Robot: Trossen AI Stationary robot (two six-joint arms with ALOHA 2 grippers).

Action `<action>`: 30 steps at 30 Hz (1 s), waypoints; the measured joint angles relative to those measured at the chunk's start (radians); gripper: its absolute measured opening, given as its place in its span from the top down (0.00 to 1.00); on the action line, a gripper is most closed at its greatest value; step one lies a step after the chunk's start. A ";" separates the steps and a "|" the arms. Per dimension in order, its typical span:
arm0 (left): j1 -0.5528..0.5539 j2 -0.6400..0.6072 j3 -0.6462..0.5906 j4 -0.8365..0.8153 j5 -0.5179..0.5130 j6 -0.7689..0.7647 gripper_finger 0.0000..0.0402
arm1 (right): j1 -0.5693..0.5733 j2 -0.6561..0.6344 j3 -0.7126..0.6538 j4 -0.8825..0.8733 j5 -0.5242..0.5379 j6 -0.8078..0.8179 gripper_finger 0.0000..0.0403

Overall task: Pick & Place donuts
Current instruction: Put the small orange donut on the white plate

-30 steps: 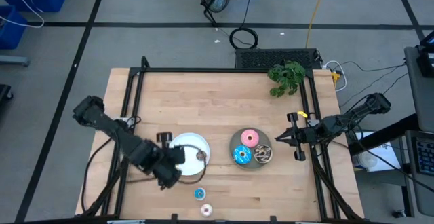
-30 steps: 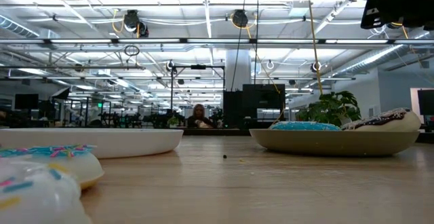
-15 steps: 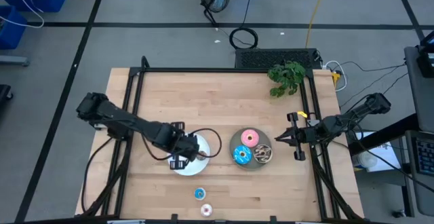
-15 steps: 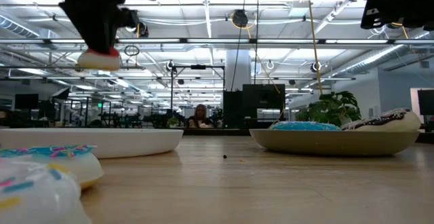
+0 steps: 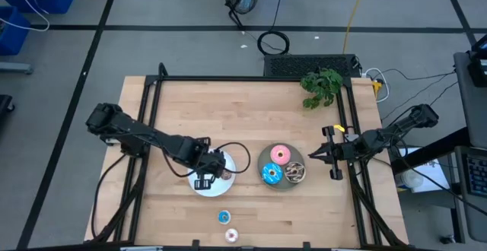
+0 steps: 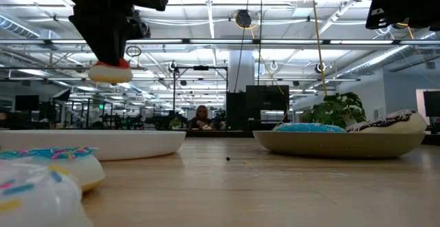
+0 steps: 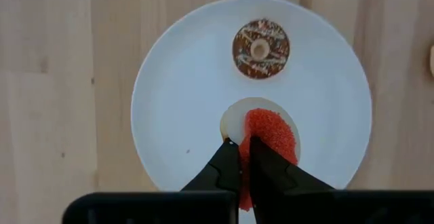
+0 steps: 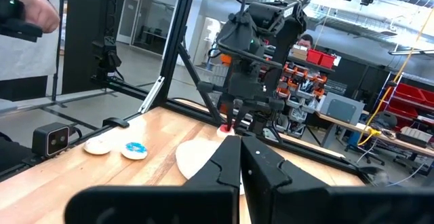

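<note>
My left gripper [image 7: 241, 142] hovers over the white plate [image 7: 169, 81], shut on a small red-orange donut [image 7: 268, 125] with a cream underside. In the low view that donut [image 6: 110, 71] hangs above the plate [image 6: 124, 143]. A tiny brown donut [image 7: 261, 47] lies flat on the white plate. The pink [image 5: 280, 155], blue-sprinkled [image 5: 272, 174] and dark brown-sprinkled [image 5: 294, 173] donuts lie on the grey plate [image 5: 261, 160]. A tiny blue donut [image 5: 224, 217] and a whitish one [image 5: 231, 236] rest on the table near its near edge. My right gripper [image 5: 319, 157] waits, shut, by the table's right edge. My left gripper pinches the red-orange donut at its rim [image 7: 249, 130] between the two fingers, coming from above and pointing down. The donut is lifted clear of the white plate and hangs roughly level below the fingertips [image 6: 113, 51].
A green plant sprig [image 5: 321, 85] lies at the far right of the table. A black frame rail [image 5: 251, 78] borders the tabletop. Bare wood stretches across the far half of the table [image 5: 228, 114]. A person [image 6: 202, 117] sits far off in the room.
My left gripper carried the red-orange donut from the table's near left toward the right, over the white plate, and lowered it closer to the plate. It stayed shut on the donut throughout. The right arm kept still.
</note>
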 joint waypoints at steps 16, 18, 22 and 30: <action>0.069 0.000 -0.215 0.244 -0.026 0.014 0.96 | 0.000 0.000 0.000 0.000 0.000 0.002 1.00; 0.076 0.000 -0.251 0.282 0.006 -0.009 0.96 | 0.000 0.000 0.000 -0.001 0.000 0.001 1.00; 0.076 0.000 -0.308 0.349 0.031 -0.031 0.94 | 0.000 0.000 0.000 -0.001 0.000 -0.002 1.00; 0.076 0.000 -0.345 0.383 0.016 -0.064 0.91 | 0.000 0.000 0.000 -0.001 0.000 -0.004 1.00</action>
